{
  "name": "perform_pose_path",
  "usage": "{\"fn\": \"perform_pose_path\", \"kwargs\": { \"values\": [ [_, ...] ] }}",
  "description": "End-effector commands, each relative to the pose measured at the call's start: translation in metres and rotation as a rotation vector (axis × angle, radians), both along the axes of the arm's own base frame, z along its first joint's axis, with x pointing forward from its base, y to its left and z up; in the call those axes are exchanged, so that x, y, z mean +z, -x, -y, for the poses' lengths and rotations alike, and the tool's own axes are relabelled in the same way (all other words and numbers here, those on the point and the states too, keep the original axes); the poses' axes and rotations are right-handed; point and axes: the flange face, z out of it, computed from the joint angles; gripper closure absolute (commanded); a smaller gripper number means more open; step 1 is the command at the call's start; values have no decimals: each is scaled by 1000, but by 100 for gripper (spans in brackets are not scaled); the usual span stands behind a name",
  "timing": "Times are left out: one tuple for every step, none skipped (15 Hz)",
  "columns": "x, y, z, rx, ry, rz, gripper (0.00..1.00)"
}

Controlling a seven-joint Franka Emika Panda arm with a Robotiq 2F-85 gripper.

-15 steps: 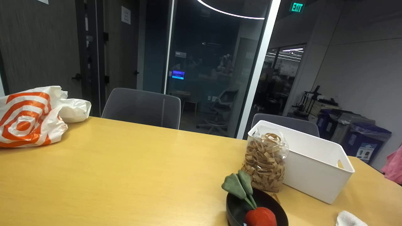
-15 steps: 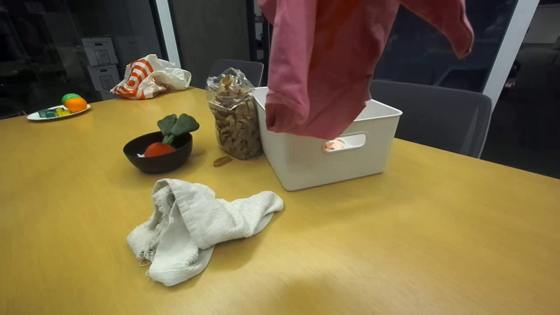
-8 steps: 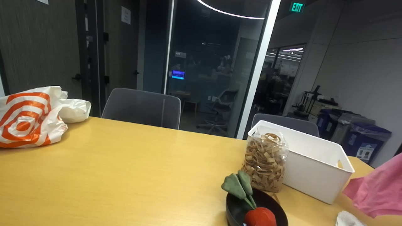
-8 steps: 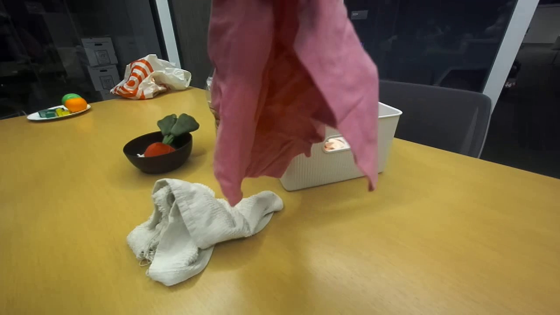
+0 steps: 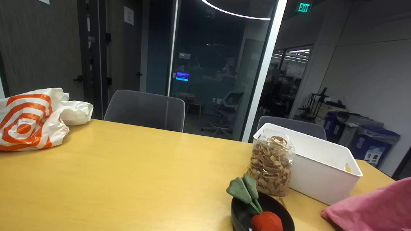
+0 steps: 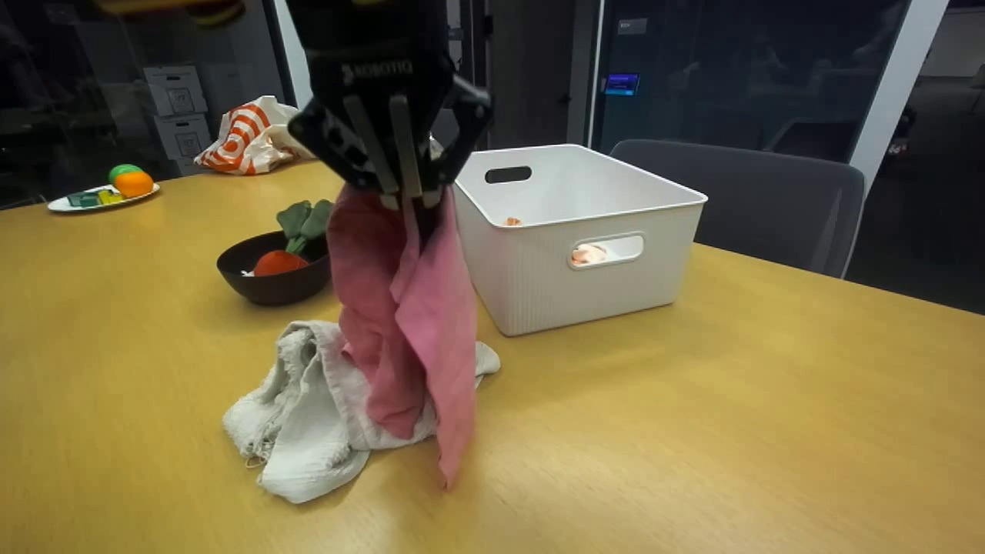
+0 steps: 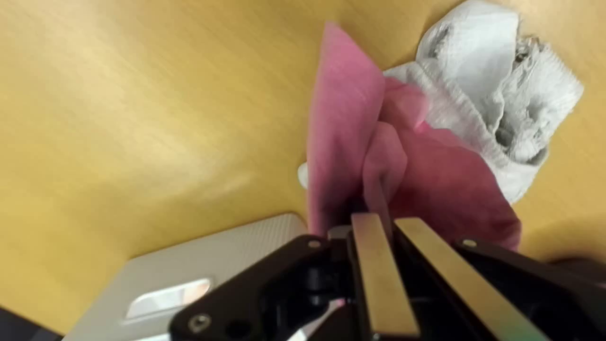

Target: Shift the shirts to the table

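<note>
Fingers pinch 1 pink shirt over white cloth on table.

Wide-open table near right in an exterior view; white bin barring the far side, dark bowl left!

Dark bowl, crumpled bag, exit sign

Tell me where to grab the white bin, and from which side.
I'd take the white bin by the end wall farther from the clear bag, gripping the strip above its handle slot from straight above, jaws astride it. That wall looks thin and nearly upright, and the bin's top is open. The gripper would first have to let go of the pink shirt.
</note>
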Motion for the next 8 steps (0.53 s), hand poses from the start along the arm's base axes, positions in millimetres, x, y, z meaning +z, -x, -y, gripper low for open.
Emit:
{"fn": "perform_pose_path", "kwargs": {
  "values": [
    [-47, -17, 4, 58, -20, -152, 97],
    [-59, -20, 6, 64, -29, -181, 97],
    [-69, -24, 7, 74, -48, -210, 97],
    [-82, -28, 7, 81, -78, -235, 97],
    [-93, -32, 7, 84, -109, -263, 97],
    [-103, -36, 3, 102, -160, -284, 96],
    [-112, -39, 1, 110, -197, -311, 96],
    [-121, -43, -2, 107, -235, -353, 96]
  ]
}}
